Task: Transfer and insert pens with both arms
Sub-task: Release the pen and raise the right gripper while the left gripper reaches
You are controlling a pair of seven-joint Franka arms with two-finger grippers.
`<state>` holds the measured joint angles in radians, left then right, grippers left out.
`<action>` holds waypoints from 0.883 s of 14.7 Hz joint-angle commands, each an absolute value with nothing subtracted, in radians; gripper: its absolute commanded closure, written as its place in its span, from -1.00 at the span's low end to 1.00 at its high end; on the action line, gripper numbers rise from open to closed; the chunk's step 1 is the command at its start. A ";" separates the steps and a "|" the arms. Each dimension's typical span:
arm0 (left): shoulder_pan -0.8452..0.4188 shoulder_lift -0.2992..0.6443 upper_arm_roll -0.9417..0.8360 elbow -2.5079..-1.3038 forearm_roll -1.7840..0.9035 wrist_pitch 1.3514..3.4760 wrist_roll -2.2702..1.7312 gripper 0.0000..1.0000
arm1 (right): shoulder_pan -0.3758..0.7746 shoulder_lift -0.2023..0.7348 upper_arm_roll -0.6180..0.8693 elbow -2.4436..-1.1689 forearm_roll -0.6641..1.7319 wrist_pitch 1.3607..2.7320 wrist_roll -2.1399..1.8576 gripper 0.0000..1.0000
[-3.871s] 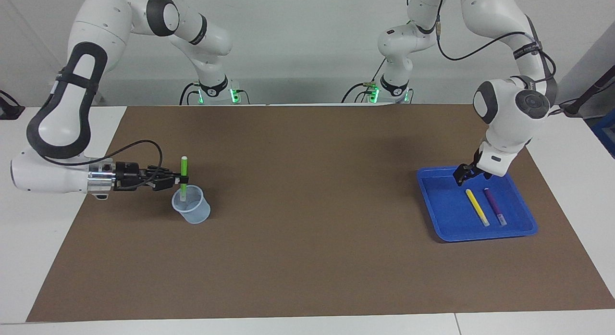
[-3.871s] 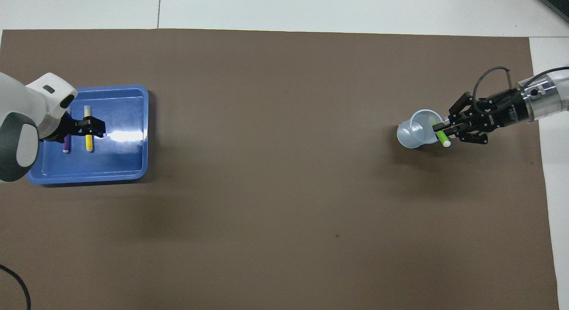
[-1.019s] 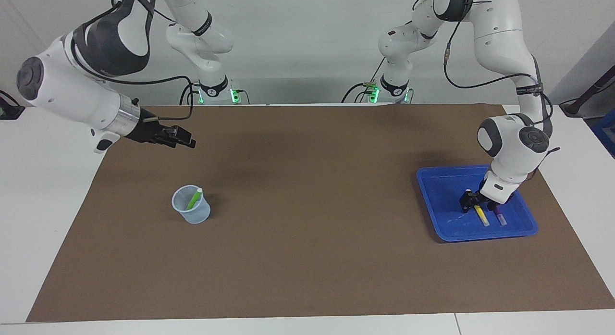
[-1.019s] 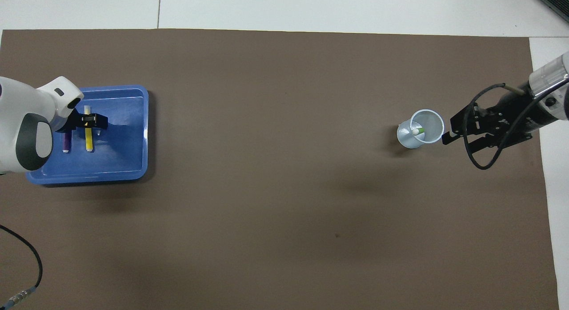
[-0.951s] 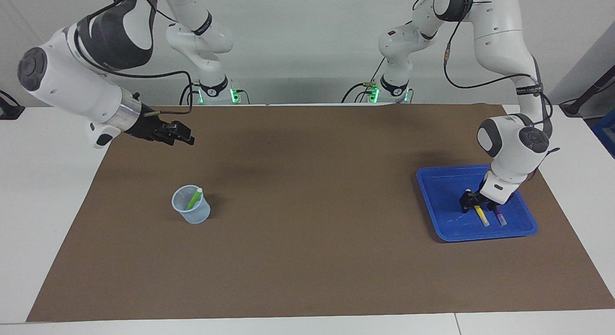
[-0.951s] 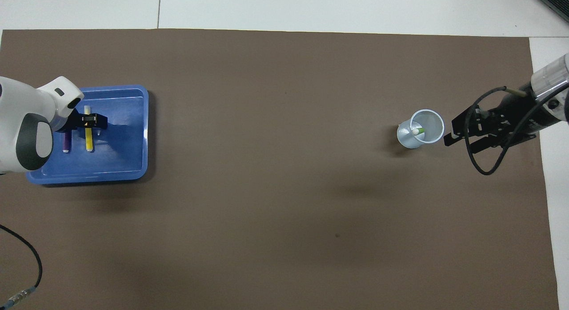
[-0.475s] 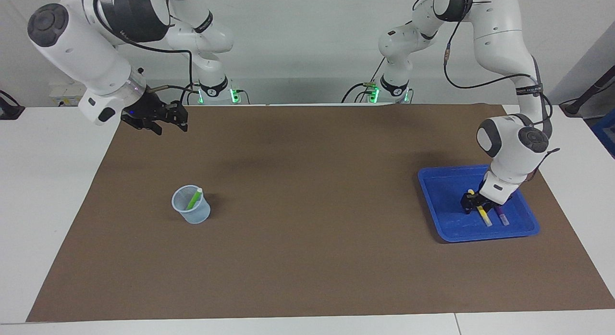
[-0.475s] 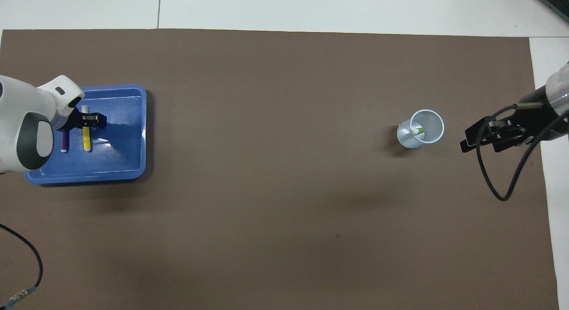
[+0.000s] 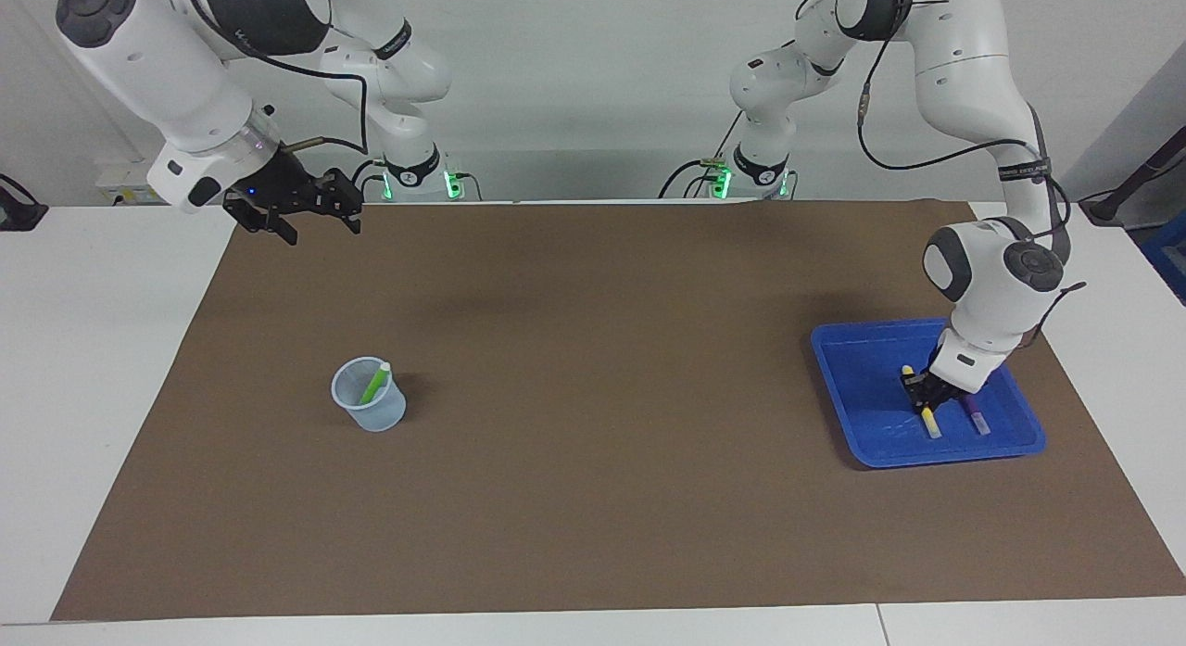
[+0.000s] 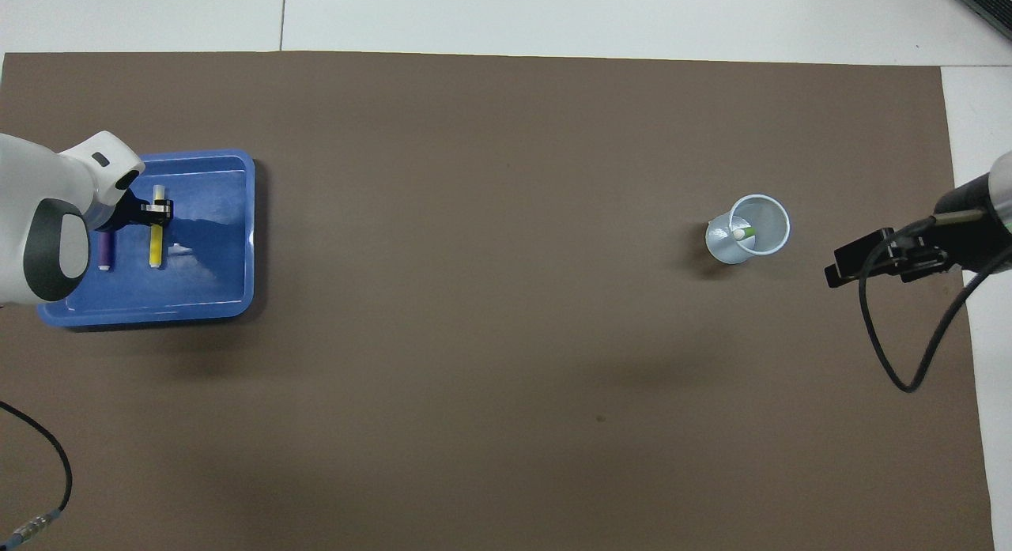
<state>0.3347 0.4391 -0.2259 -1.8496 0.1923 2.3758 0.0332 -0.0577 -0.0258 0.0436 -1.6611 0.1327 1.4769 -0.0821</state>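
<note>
I start at the right arm's end of the table, where the right gripper (image 9: 315, 221) hangs high over the mat's edge with its fingers spread and nothing in them; I judge this arm is still moving away from the cup. Below it the green pen (image 9: 374, 384) leans in the clear cup (image 9: 369, 395), cap end down, so one pen looks done. Moving along the bare brown mat (image 9: 593, 396), I come to the blue tray (image 9: 857, 414) at the left arm's end. There the left gripper (image 9: 927, 393) is down on the yellow pen (image 9: 929, 422), its fingers pinched around the barrel nearer the end away from the robots, while the purple pen (image 9: 974, 414) lies just beside it in the tray. My worry is that off-centre grip: the pen could swivel or slip during the lift. The gripper could also nudge the purple pen or drag the light tray across the mat.
</note>
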 commanded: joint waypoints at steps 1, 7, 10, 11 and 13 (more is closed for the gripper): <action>0.333 0.456 -0.225 -1.844 0.213 2.359 0.022 1.00 | -0.066 -0.202 0.048 -1.879 0.115 1.557 -0.110 -0.87; 0.310 0.456 -0.227 -1.755 0.206 2.231 -0.029 1.00 | -0.064 -0.199 0.049 -1.875 0.112 1.569 -0.112 -0.88; 0.302 0.439 -0.229 -1.741 0.203 2.181 -0.032 1.00 | -0.064 -0.173 0.049 -1.844 0.110 1.603 -0.130 -1.00; 0.302 0.431 -0.229 -1.741 0.202 2.174 -0.040 1.00 | -0.066 -0.164 0.049 -1.835 0.110 1.603 -0.133 -1.00; 0.302 0.411 -0.233 -1.741 0.201 2.163 -0.064 1.00 | -0.064 -0.155 0.049 -1.839 0.110 1.612 -0.137 -1.00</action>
